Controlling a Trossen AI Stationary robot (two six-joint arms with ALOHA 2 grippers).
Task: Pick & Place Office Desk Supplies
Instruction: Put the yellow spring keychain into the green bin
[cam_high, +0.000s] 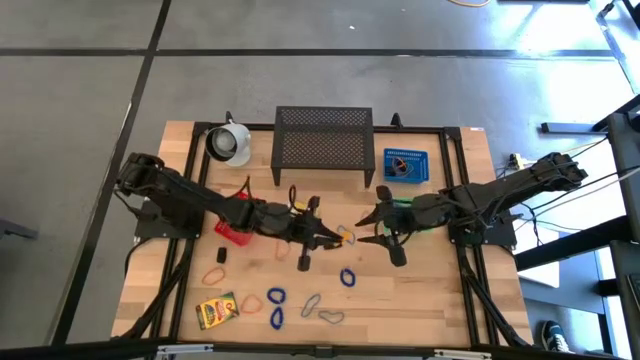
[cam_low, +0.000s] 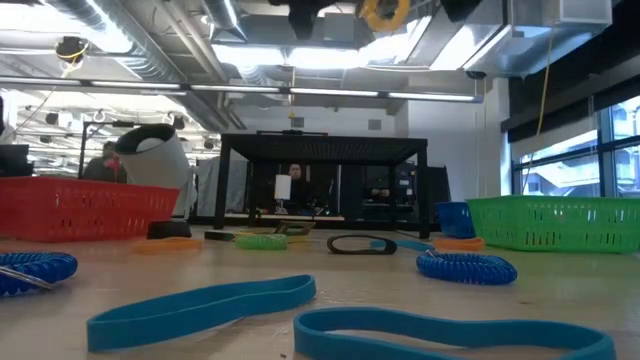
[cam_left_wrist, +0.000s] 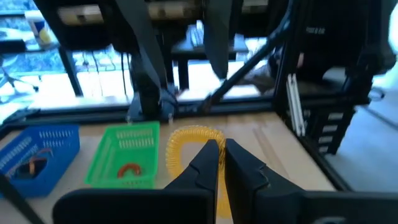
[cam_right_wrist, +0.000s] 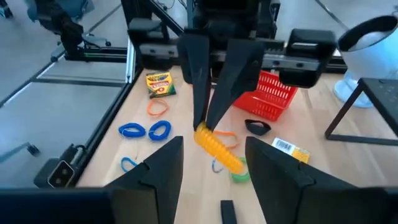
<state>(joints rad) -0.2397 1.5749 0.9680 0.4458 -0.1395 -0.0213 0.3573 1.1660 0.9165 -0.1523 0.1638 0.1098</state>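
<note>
The pale wooden table (cam_high: 430, 300) carries a black mesh metal shelf (cam_high: 323, 142) at its far edge, taken here as the landmark; a white ceramic mug (cam_high: 230, 143) lies just left of the shelf and a blue mesh plastic basket (cam_high: 405, 165) just right of it. In front of the shelf, towards its left, sits a red mesh plastic basket (cam_high: 234, 232), and towards its right a green mesh plastic basket (cam_left_wrist: 124, 155). The left gripper (cam_high: 341, 238) hangs in front of the shelf, above the table's middle, its fingers pressed together on a yellow coiled plastic cord (cam_right_wrist: 217, 147) lifted off the wood. The right gripper (cam_high: 383, 229) faces it just beside, fingers spread and empty. Farther in front of the shelf lie a small yellow-green printed box (cam_high: 216, 311) and thin blue loops (cam_high: 276, 297)
</note>
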